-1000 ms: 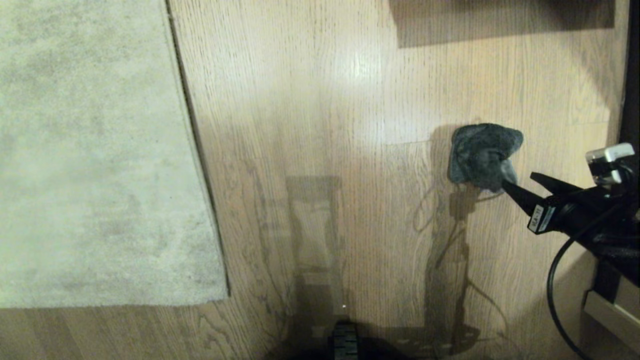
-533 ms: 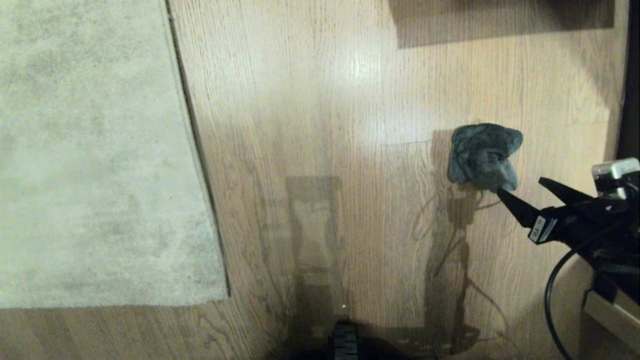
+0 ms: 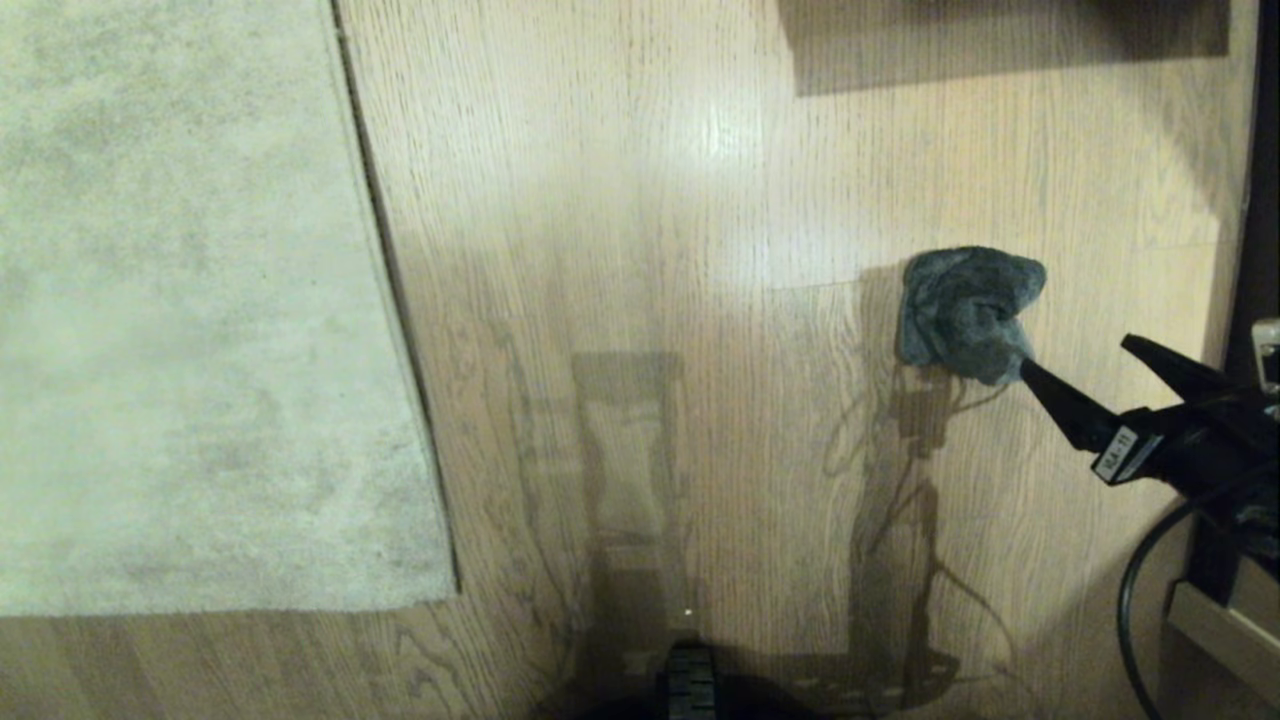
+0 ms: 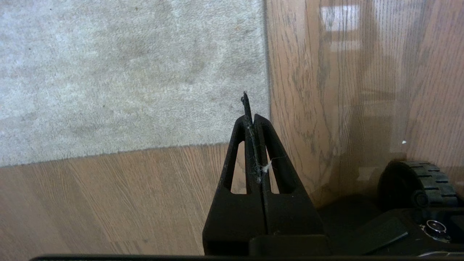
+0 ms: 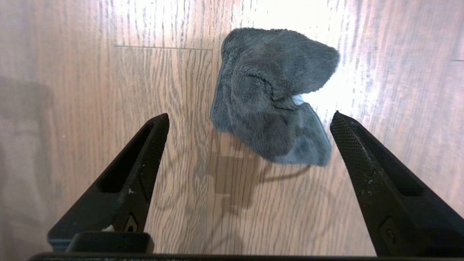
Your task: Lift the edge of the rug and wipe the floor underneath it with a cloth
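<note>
The dark grey cloth [image 3: 965,305] lies crumpled on the wood floor [image 3: 650,200], right of centre. My right gripper [image 3: 1077,353] is open just on the near-right side of it, one fingertip almost at its hem. In the right wrist view the cloth [image 5: 268,90] sits ahead of the wide-spread right gripper [image 5: 250,114], with nothing between the fingers. The rug edge [image 3: 400,300] runs down the left side to a corner and lies flat. My left gripper [image 4: 250,116] is shut and parked above that rug corner [image 4: 262,137], with a thin black strip between its fingers.
Dark furniture [image 3: 1262,150] lines the right edge, with a pale ledge [image 3: 1215,625] at the lower right. A black cable [image 3: 1130,600] loops from the right arm. The robot's base wheel [image 4: 417,181] sits by the left gripper.
My right gripper has opened wider and risen slightly. The cloth stays on the floor where it was.
</note>
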Available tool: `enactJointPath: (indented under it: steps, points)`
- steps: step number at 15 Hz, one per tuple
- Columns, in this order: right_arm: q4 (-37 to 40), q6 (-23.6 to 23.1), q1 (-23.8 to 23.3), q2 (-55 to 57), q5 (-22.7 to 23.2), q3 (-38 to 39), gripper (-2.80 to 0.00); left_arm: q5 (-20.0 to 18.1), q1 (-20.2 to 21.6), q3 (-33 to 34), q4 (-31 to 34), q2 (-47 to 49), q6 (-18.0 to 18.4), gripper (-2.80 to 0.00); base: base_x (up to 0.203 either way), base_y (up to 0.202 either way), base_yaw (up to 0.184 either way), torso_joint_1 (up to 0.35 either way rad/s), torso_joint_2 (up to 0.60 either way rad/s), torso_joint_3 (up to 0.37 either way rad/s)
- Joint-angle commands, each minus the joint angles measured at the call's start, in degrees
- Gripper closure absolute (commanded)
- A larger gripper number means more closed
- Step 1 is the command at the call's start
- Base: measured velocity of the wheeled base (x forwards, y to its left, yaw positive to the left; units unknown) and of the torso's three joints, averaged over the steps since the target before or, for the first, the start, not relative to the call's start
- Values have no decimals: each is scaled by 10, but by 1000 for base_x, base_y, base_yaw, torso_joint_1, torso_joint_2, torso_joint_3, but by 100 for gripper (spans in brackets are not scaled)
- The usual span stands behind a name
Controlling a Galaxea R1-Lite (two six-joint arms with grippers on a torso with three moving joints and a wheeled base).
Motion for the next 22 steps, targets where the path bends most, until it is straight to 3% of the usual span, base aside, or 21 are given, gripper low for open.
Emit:
enactJointPath:
  steps: [1, 2, 3, 8, 11, 14, 20, 22]
  points:
    - [-4, -2, 0, -54, 0, 35, -280, 0, 0, 0, 0, 0, 0, 0, 0, 0, 0, 0, 0, 0]
    - [-3, -4, 0, -71, 0, 48, -280, 0, 0, 0, 0, 0, 0, 0, 0, 0, 0, 0, 0, 0]
    - [0, -8, 0, -85, -1, 60, 0, 0, 0, 0, 0, 0, 0, 0, 0, 0, 0, 0, 0, 0]
    - [7, -23, -2, -146, -2, 106, 0, 0, 0, 0, 0, 0, 0, 0, 0, 0, 0, 0, 0, 0]
    - [58, -22, -2, -200, -4, 107, 0, 0, 0, 0, 0, 0, 0, 0, 0, 0, 0, 0, 0, 0]
    - [166, -21, -2, -302, -5, 107, 0, 0, 0, 0, 0, 0, 0, 0, 0, 0, 0, 0, 0, 0]
    - [486, -6, -2, -632, -6, 107, 0, 0, 0, 0, 0, 0, 0, 0, 0, 0, 0, 0, 0, 0]
    - [566, -6, -2, -690, -7, 107, 0, 0, 0, 0, 0, 0, 0, 0, 0, 0, 0, 0, 0, 0]
